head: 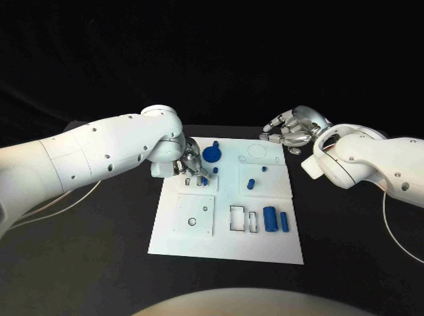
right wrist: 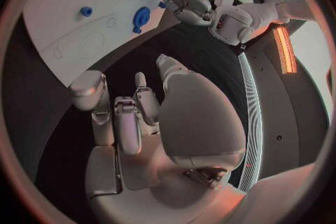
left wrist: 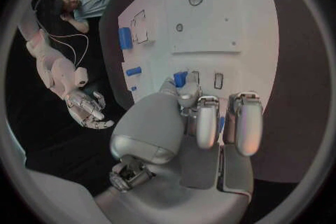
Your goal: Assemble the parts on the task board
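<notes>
Head view: the left hand [head: 191, 164] is over the upper left part of the white task board [head: 226, 247] on the black desk [head: 98, 263], fingers partly open near a small blue part [head: 203, 179]. The right hand [head: 290, 131], fingers loosely curled and grasping nothing, hovers beyond the board's far right corner.
</notes>
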You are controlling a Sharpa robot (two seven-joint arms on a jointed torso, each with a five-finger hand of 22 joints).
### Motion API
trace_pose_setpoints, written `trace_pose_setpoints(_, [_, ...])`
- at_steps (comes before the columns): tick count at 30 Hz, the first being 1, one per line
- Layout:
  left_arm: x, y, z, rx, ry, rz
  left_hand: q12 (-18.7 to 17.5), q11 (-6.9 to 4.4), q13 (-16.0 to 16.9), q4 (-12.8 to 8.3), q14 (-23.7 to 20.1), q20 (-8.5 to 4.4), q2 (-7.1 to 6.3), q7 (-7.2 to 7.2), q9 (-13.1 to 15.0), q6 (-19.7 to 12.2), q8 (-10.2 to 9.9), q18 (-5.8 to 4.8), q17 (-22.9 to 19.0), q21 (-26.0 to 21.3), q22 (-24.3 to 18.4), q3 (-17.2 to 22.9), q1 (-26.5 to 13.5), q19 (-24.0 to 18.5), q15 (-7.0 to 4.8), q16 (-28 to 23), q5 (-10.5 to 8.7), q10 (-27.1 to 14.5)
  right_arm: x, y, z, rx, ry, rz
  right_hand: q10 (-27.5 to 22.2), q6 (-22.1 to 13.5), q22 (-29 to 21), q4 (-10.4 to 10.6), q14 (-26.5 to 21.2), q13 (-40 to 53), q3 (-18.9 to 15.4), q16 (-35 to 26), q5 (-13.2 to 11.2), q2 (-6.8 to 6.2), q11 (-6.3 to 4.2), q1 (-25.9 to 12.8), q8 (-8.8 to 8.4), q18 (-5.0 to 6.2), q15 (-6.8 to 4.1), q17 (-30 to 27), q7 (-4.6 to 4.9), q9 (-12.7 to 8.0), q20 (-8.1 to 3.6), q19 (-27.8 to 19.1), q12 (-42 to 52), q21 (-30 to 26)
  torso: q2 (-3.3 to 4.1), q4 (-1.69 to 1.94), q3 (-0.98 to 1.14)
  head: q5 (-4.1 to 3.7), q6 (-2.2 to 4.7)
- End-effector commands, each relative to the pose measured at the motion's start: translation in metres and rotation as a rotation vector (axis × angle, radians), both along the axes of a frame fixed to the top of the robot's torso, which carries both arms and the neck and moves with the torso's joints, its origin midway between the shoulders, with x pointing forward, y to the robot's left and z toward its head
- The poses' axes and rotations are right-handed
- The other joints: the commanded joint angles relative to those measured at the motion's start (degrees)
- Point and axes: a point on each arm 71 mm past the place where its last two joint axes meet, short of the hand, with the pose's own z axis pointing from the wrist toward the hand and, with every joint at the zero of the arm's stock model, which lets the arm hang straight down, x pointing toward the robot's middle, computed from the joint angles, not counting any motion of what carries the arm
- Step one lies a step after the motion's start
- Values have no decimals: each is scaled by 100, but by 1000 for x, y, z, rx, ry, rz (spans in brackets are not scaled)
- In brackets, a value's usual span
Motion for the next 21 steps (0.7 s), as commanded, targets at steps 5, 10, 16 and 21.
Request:
trace_pose_setpoints(5, [-1, -1, -1, 0, 14, -8, -16, -46, -24, -59, 595, -69, -60, -34, 20, -84, 43, -89, 1509, 20, 1197, 593, 470, 387, -86, 20, 121, -77, 0, 2, -1, -9, 10, 17, -5, -36, 1, -1, 512, 4, 28, -23, 19, -10, 7, -45, 31, 88, -22, 1183, 7, 5, -7, -28, -30, -32, 0, 2, -1, 3, -9])
trace_pose_setpoints(10, [-1, -1, 0, -9, 15, -1, -76, -52, -83, 0, 595, -73, -647, -21, 67, -125, 121, -92, 1509, 20, 1214, 2001, 563, 392, -82, 20, 342, -118, 0, 2, -2, -11, 14, 18, -5, -36, 1, -1, 512, 4, 28, -23, 19, -10, 7, -45, 31, 88, -22, 1183, 7, 5, -7, -28, -30, -32, -1, 4, -1, 5, -8])
trace_pose_setpoints(16, [-1, 0, -1, -28, 24, 11, -95, -8, -129, -228, 595, -59, -1480, -6, 274, -184, 413, -92, 1509, 17, 1232, 4008, -283, 398, -62, 20, 704, -82, 0, 2, -2, -12, 18, 20, 3, -34, -2, -2, 512, 11, 33, -23, 26, -10, 6, -50, 37, 88, -24, 1183, 6, 11, -8, -27, -24, -38, -4, 0, -3, 9, -7])
trace_pose_setpoints(21, [-2, 1, -1, -50, 31, 27, -96, -45, -137, -519, 595, -68, -1640, -26, 398, -168, 607, -94, 1509, 18, 1243, 4443, -642, 403, -83, 20, 1063, -57, 0, 1, -3, -13, 21, 19, 3, -34, -2, -2, 512, 11, 33, -23, 26, -10, 6, -50, 37, 88, -24, 1183, 6, 11, -8, -27, -24, -38, 0, -1, 1, 12, -7])
